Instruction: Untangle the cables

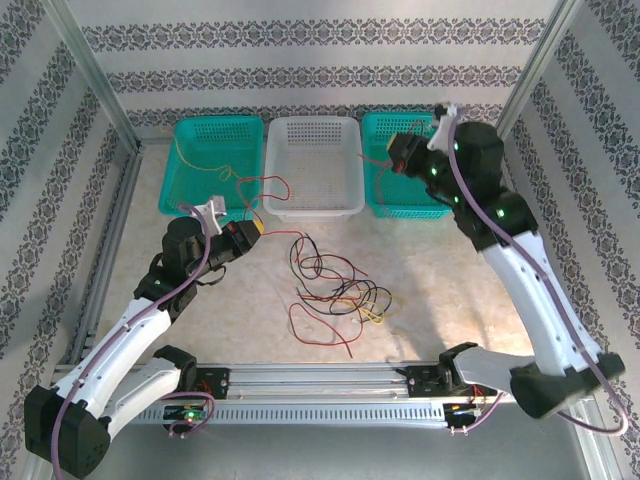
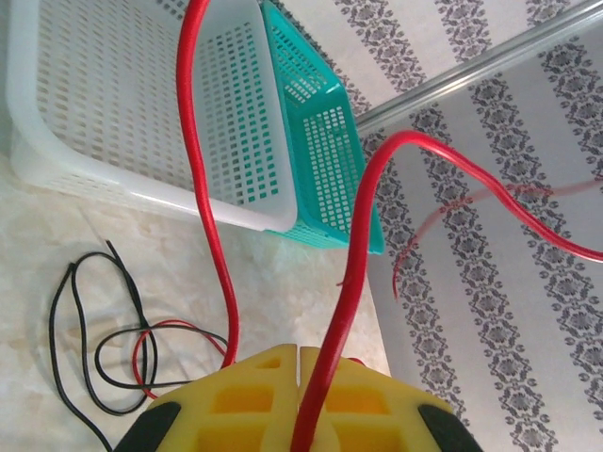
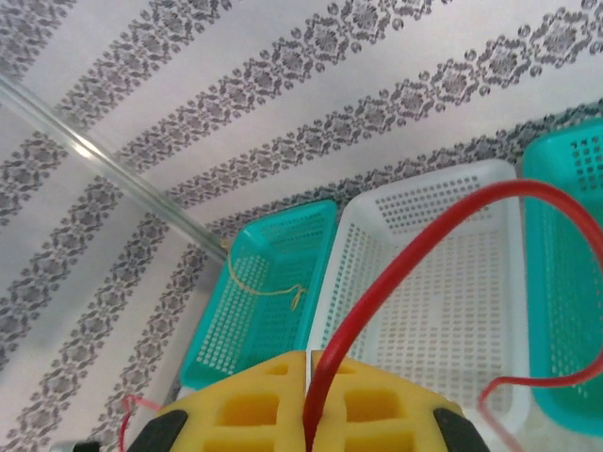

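The cables (image 1: pixel 335 290) lie mostly as a loose knot of red, black and yellow loops on the table (image 1: pixel 450 290), at the centre of the top view and below the white basket (image 1: pixel 310 210). One yellow cable (image 1: pixel 195 160) lies apart from the knot, inside the left teal basket (image 1: pixel 170 190). It probably counts as already sorted.

A red cable (image 2: pixel 363 217) rises out of the knot's upper left. The left gripper (image 1: pixel 248 230), at centre-left of the top view and just up and left of the knot, has its yellow pads pressed together on it. In the left wrist view the strand comes out of the closed seam of the gripper (image 2: pixel 300 363) and arcs up to the right. A second red run drops beside it towards the black loops on the table.

At the upper right, the right gripper (image 1: pixel 392 158) hangs over the right teal basket (image 1: pixel 410 210), well apart from the knot. It also pinches a red cable (image 3: pixel 377 282), which curves up from its seam (image 3: pixel 309 363) over the white basket.

The wide spacing suggests the right arm is bringing a separate, already freed red cable to the right teal basket.
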Controlling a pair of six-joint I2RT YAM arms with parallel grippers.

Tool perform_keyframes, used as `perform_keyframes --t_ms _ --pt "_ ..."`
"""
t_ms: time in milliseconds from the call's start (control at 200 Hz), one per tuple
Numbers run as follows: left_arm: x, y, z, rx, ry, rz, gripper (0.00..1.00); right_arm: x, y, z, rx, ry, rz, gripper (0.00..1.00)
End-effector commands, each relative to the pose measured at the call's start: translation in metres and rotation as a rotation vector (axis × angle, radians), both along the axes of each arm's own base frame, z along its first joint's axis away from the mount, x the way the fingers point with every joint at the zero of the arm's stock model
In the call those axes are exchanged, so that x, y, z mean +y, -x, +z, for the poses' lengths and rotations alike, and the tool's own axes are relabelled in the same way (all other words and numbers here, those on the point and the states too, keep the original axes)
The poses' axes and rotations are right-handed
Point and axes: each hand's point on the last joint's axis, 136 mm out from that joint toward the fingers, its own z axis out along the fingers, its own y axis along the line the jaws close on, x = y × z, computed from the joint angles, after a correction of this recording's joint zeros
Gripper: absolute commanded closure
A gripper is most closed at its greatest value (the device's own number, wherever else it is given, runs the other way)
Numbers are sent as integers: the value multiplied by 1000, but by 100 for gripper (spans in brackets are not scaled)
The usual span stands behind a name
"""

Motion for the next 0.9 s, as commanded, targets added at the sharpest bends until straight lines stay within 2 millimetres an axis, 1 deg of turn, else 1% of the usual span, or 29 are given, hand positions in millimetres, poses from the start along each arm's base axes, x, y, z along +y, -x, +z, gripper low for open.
perform_keyframes --t_ms 0,5,10,15,80,90,150,165,175,260,325,375,410,450,480,515,525,535,625,645,675,710,780,834,894 --pt "-3 7 14 -62 1 -48 100 -4 -30 13 -17 39 12 100" --pt "-3 7 13 -62 0 -48 100 -4 -32 12 -13 39 12 100" --pt "-3 7 13 -61 0 -47 100 -4 -33 17 -23 36 12 100" --pt "-3 7 14 -62 1 -49 100 -5 -34 18 -23 37 11 100" --pt "-3 9 13 -60 1 -53 100 -13 -59 20 -10 40 -14 100" --pt "-3 9 13 -61 1 -55 100 -15 -63 17 0 41 -18 100" --pt "-4 11 14 -64 0 -60 100 -25 -83 17 13 47 -46 100" --pt "-4 11 15 -64 0 -63 100 -27 -89 13 26 50 -54 100" --pt "-4 12 15 -65 1 -64 100 -30 -92 13 27 50 -60 100" --pt "-5 13 19 -76 -1 -75 100 -44 -122 -9 82 57 -96 100" --pt "-6 14 21 -81 -6 -84 100 -51 -143 -34 140 53 -105 100" --pt "-7 14 25 -88 -7 -89 100 -53 -155 -54 184 55 -107 100" --pt "-8 15 27 -95 -8 -97 100 -55 -161 -66 210 60 -112 96" --pt "-8 15 30 -106 -11 -105 100 -56 -167 -81 241 69 -114 90" --pt "-10 16 32 -111 -13 -114 100 -58 -170 -90 262 75 -118 83" --pt "-11 16 35 -120 -13 -124 100 -59 -172 -100 283 77 -123 72" --pt "-11 16 35 -121 -13 -127 100 -59 -172 -100 285 77 -124 72" --pt "-12 16 36 -124 -12 -130 100 -59 -172 -103 290 78 -124 68" --pt "-14 16 38 -134 -14 -142 100 -56 -166 -109 294 68 -118 57" --pt "-14 15 38 -134 -16 -142 100 -56 -164 -108 289 67 -118 44" --pt "-14 14 37 -134 -16 -142 100 -53 -159 -107 287 72 -117 38" --pt "-15 13 37 -132 -14 -144 100 -49 -152 -105 279 80 -105 34" --pt "-18 10 36 -131 2 -155 100 -36 -133 -102 264 116 -73 33" --pt "-22 7 36 -130 29 -168 100 -25 -113 -96 237 153 -49 32" --pt "-27 4 37 -130 59 -185 100 -12 -89 -94 219 183 -21 29"
